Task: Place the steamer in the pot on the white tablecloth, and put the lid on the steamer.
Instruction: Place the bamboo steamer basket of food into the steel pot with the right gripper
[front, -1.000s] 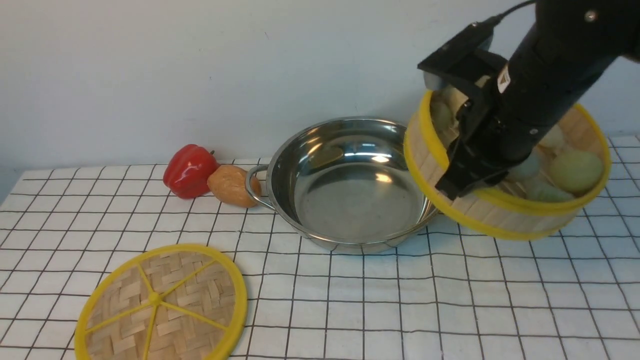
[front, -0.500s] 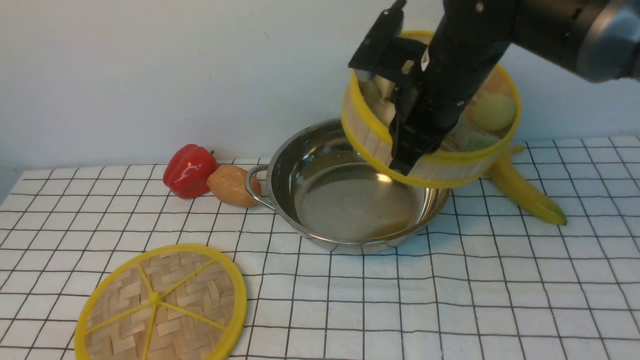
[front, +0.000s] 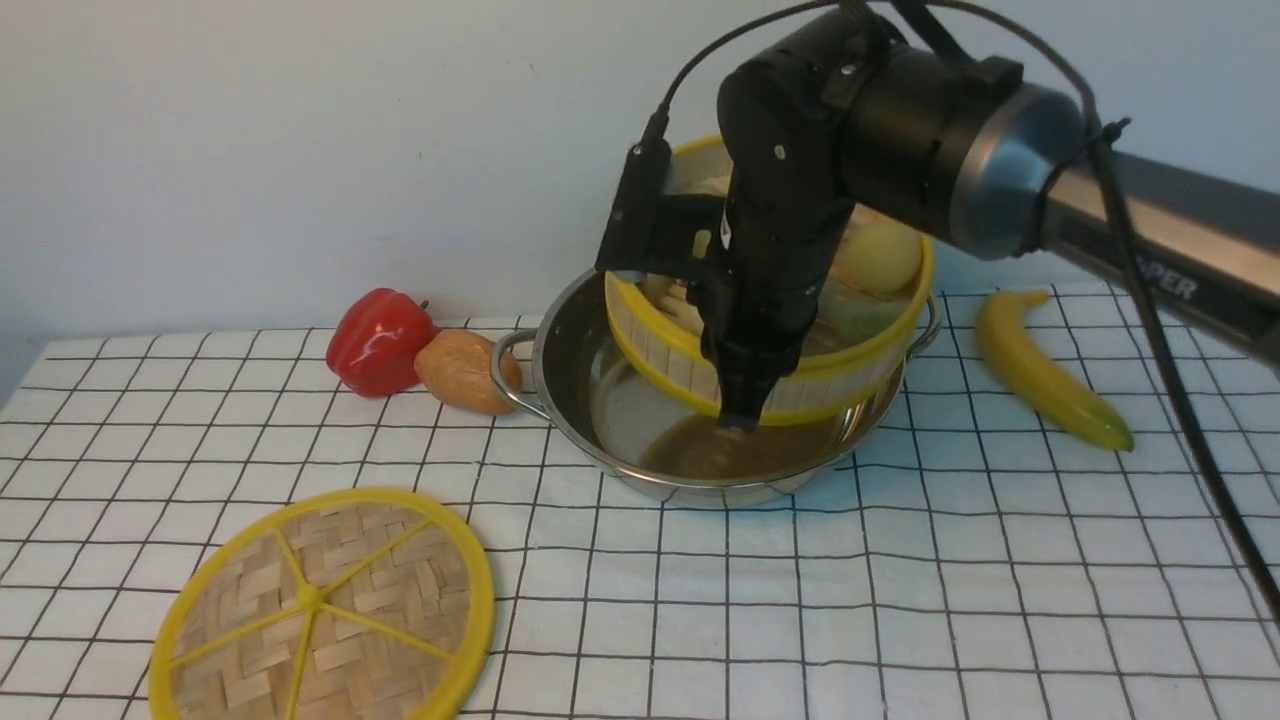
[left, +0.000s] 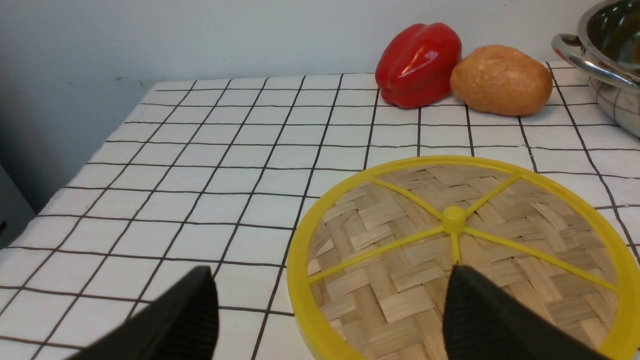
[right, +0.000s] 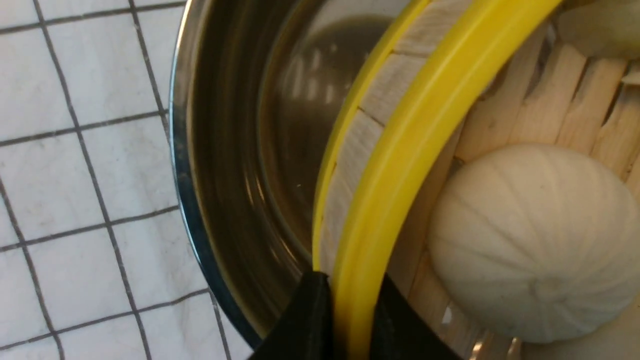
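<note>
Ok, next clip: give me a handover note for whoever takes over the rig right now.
Right gripper: shut on the steamer's near wall, one finger inside and one outside.
Left gripper: open just short of the lid, holding nothing.
Steamer: tilted, off the cloth, low over the pot, not seated.
Lid: flat on the tablecloth, front left of the pot.
Done: steamer picked up and at the pot.
Left: lower and release the steamer, then put the lid on it.
</note>
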